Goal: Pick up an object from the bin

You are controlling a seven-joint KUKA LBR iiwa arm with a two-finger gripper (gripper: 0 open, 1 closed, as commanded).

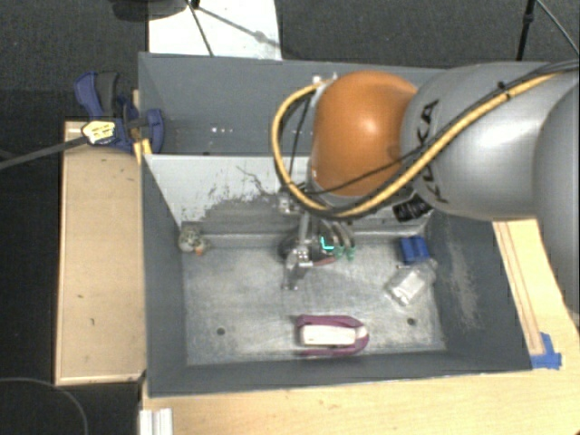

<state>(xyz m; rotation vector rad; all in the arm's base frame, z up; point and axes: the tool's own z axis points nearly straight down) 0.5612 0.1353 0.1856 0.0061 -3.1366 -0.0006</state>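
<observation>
near the back wall of the scuffed grey metal bin [227,311], the gripper [302,259] hangs low under the arm's smooth orange cover [358,130]; can't tell if it's clenched or released. nearest obj: purple-rimmed white oblong [331,333], flat on the floor toward the front, apart from the gripper. crinkly clear packet [406,285] & blue block [412,248] at view's right, small round grey knob [190,239] far left.

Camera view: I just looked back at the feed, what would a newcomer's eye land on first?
The arm's big orange wrist cover dominates, hanging over the back middle of the bin, with the gripper reaching down beneath it. By the front wall lies a purple-and-white oblong thing. To the right sit a clear crumpled piece and a small blue item.
</observation>
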